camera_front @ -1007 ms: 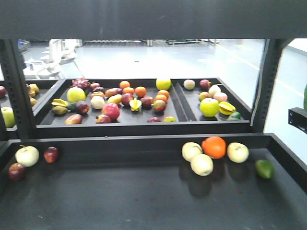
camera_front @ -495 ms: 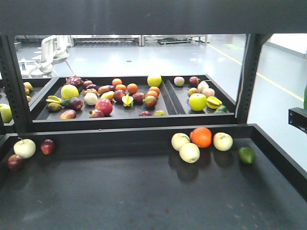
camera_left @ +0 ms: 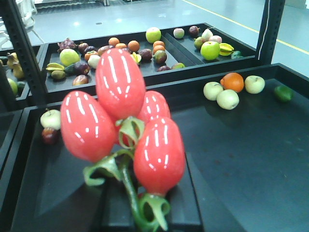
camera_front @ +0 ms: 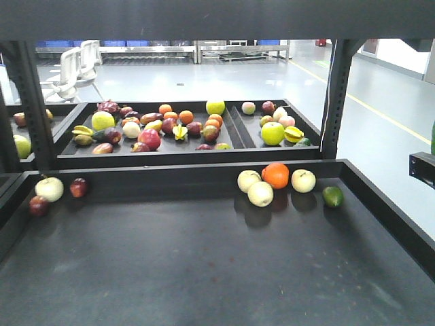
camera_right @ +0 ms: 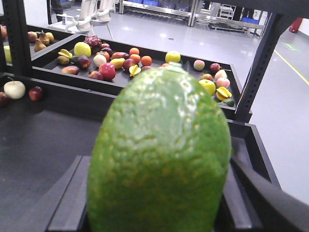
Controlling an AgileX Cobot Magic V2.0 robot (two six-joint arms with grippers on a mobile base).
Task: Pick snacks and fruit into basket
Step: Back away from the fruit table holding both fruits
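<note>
A: State, left tool (camera_left: 145,210)?
B: Clenched on a red cluster (camera_left: 120,121), above the desk (camera_left: 251,154).
A: And right tool (camera_right: 159,203)?
B: Grasping a green fruit (camera_right: 161,154); it fills the wrist view.
A: Loose fruit?
B: An orange (camera_front: 275,175) sits among three pale fruits (camera_front: 260,194), desk back right; a small green one (camera_front: 332,196) near them. A pale apple (camera_front: 49,189) and two dark fruits (camera_front: 78,187), back left. Many more in the rear tray (camera_front: 190,157).
</note>
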